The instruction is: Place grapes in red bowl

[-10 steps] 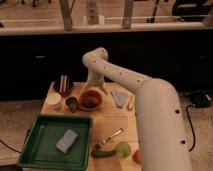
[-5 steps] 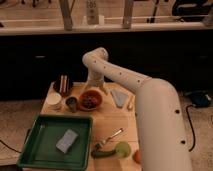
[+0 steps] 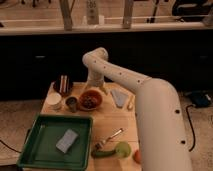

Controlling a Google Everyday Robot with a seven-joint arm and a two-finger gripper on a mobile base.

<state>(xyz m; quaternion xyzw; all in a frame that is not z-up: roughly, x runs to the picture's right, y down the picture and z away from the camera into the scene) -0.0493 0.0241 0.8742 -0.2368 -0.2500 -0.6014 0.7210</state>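
Observation:
The red bowl [image 3: 91,99] stands on the wooden table [image 3: 112,122], left of the middle. A dark bumpy cluster, the grapes [image 3: 89,102], lies inside the bowl. My white arm bends over from the right, and the gripper [image 3: 96,86] hangs just above and behind the bowl's far rim. The gripper is apart from the grapes.
A white cup [image 3: 54,101] and a small dark metal cup [image 3: 72,104] stand left of the bowl, with a dark striped container [image 3: 63,84] behind them. A green tray [image 3: 40,150] with a grey sponge [image 3: 67,140] sits front left. A fork [image 3: 110,138], a green pear [image 3: 123,149] and a grey cloth [image 3: 119,97] lie to the right.

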